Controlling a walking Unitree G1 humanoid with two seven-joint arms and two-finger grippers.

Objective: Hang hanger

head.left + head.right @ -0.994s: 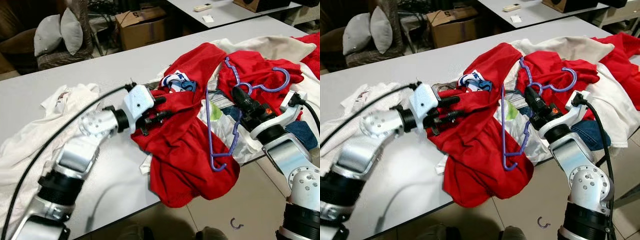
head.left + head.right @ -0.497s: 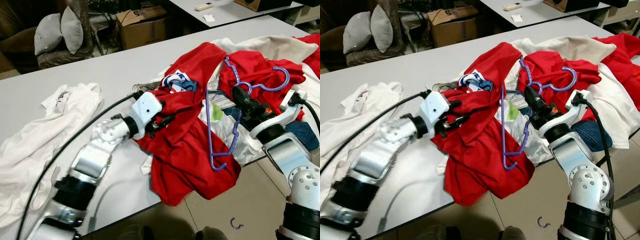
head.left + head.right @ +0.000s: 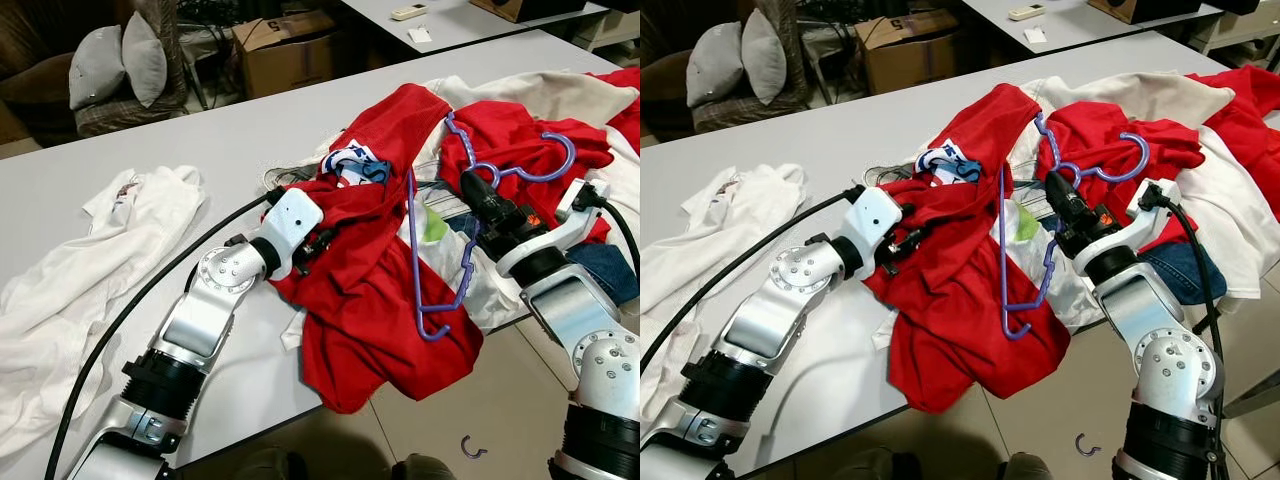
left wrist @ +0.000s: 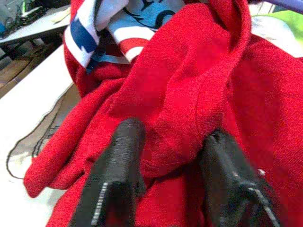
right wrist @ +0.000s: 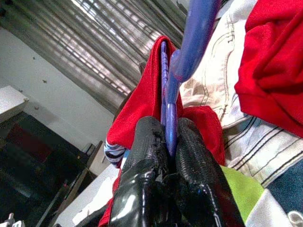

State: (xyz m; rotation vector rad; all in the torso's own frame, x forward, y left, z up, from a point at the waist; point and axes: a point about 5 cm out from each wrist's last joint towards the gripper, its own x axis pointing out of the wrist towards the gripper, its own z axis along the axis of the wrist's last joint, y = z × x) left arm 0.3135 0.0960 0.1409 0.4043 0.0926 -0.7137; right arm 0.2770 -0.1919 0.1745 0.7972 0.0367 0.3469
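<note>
A purple plastic hanger [image 3: 412, 250] lies tilted over a red shirt [image 3: 380, 300] that spills off the grey table's [image 3: 230, 140] front edge. My right gripper [image 3: 474, 188] is shut on the hanger just below its hook [image 3: 545, 170]; in the right wrist view the purple bar [image 5: 189, 42] is pinched between both fingers [image 5: 147, 142]. My left gripper [image 3: 322, 240] is pushed into the red shirt's left side. In the left wrist view it [image 4: 173, 137] is open, with a raised fold of red cloth [image 4: 180, 99] between the two fingers.
A white garment [image 3: 90, 260] lies crumpled at the table's left. More red and white clothes [image 3: 520, 100] are piled at the right. A cardboard box [image 3: 280, 50] and grey cushions [image 3: 120, 65] stand beyond the table. A small hook [image 3: 472, 447] lies on the floor.
My left arm has reached further right, driving its open fingers into the red shirt. The right gripper and hanger have shifted slightly left.
</note>
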